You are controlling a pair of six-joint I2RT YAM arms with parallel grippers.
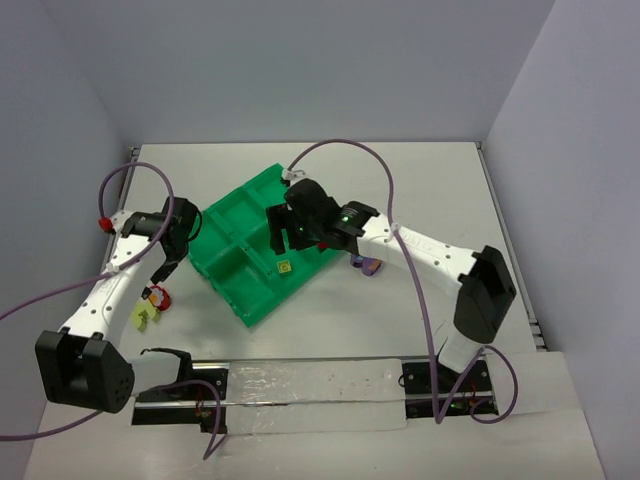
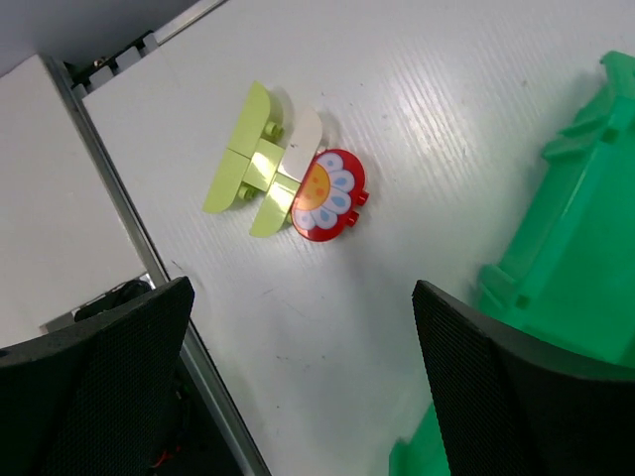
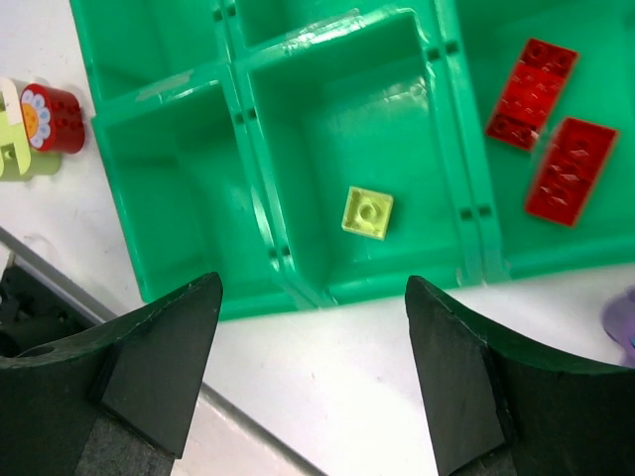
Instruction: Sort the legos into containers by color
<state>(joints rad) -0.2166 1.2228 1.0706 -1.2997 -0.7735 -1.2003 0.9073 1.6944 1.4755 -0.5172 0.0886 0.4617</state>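
Right gripper (image 3: 313, 288), fingers apart, above tray (image 3: 260, 198): yellow-green plate (image 3: 367, 212) in compartment just ahead, red plates (image 3: 531, 79) to its right. Left gripper (image 2: 303, 297), fingers apart: red flower brick (image 2: 328, 194) ahead, on table (image 2: 446, 119)

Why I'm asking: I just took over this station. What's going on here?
This is colour sorting into a green tray. The right gripper, open and empty, hovers over a compartment holding one yellow-green square brick; two red bricks lie in the next one. The left gripper, also open, hangs over the table above unsorted yellow-green pieces and a red flower brick. A purple piece lies right of the tray.
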